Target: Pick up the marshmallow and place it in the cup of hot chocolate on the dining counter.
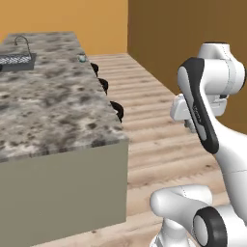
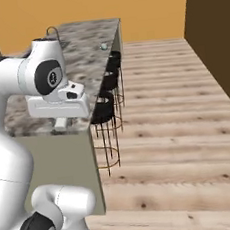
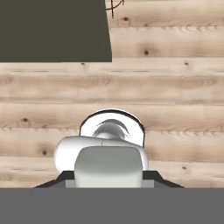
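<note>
Ahead of me, black bar stools line the edge of the plank floor. A sink with a curved faucet sits far off, before orange walls.

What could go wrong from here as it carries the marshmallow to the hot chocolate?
1. The gripper is shut on the marshmallow above the wooden floor, not the dining counter; a slip would likely drop it on the floor.
2. The cup of hot chocolate sits far down the counter, and black bar stools line that side, so the base could bump them.
3. The cup stands near the counter's edge; a careless approach might knock it off.
</note>
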{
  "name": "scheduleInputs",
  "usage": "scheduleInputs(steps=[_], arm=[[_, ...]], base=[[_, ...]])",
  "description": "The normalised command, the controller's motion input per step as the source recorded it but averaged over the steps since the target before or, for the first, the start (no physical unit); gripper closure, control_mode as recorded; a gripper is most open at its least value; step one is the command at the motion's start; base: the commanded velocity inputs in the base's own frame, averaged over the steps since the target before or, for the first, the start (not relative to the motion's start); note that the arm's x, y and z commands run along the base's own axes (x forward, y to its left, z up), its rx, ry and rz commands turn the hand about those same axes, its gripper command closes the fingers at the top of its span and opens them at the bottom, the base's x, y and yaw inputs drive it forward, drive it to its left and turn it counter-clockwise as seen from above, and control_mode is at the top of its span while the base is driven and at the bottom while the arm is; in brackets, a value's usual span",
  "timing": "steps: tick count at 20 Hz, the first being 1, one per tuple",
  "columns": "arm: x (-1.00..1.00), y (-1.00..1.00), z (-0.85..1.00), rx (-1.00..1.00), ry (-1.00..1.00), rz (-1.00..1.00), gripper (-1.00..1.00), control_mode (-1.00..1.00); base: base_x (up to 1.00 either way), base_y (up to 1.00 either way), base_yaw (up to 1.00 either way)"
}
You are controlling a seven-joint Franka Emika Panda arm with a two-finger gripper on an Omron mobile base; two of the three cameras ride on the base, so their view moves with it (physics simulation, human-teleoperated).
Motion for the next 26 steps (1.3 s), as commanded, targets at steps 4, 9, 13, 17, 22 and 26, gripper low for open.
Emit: scheduleInputs(steps=[4, 9, 13, 17, 22, 26], arm=[[0.00, 0.00, 0.00, 0.00, 0.00, 0.00, 1.00, 1.00], [0.00, 0.00, 0.00, 0.00, 0.00, 0.00, 1.00, 1.00], [0.00, 0.00, 0.00, 0.00, 0.00, 0.00, 1.00, 1.00], [0.00, 0.00, 0.00, 0.00, 0.00, 0.00, 1.00, 1.00], [0.00, 0.00, 0.00, 0.00, 0.00, 0.00, 1.00, 1.00], [0.00, 0.00, 0.00, 0.00, 0.00, 0.00, 1.00, 1.00]], base=[[0.60, -1.00, 0.38], [1.00, -1.00, 0.21], [1.00, -1.00, 0.11], [1.00, -1.00, 0.03], [1.00, -1.00, 0.05], [1.00, -0.86, 0.33]])
